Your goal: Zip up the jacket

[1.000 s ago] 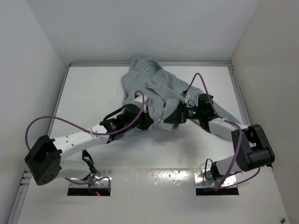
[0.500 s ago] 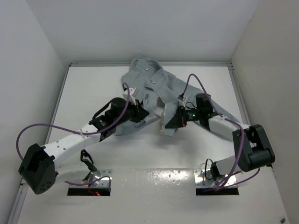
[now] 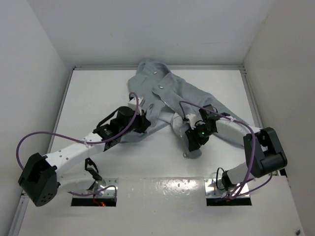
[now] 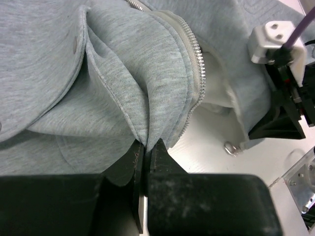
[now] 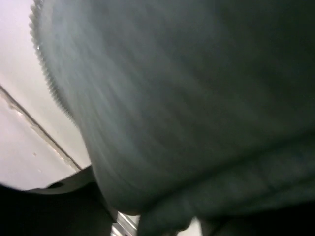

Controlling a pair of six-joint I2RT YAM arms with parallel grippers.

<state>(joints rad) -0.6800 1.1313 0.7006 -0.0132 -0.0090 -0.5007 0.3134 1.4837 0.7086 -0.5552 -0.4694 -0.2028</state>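
Note:
The light grey jacket point(image 3: 172, 91) lies crumpled at the back middle of the white table point(image 3: 98, 98), its front unzipped. My left gripper point(image 3: 143, 122) is at the jacket's near left edge. In the left wrist view it point(image 4: 146, 143) is shut on a fold of the jacket point(image 4: 98, 73), beside a line of zipper teeth point(image 4: 196, 64). My right gripper point(image 3: 192, 145) hangs over a flap of the hem pulled toward the near side. Blurred grey fabric point(image 5: 187, 98) fills the right wrist view, with zipper teeth point(image 5: 47, 73) at its left edge, and hides the jaws. A small metal ring point(image 4: 230, 147) is attached to the jacket's hem.
White walls point(image 3: 44, 59) close in the table on the left, back and right. Purple cables point(image 3: 39, 135) loop off both arms. Both arm bases stand on a metal strip point(image 3: 162, 189) at the near edge.
My right gripper has swung toward the near side and to the right, drawing the jacket's hem out with it. The left gripper has shifted slightly left, still clamped on the fold.

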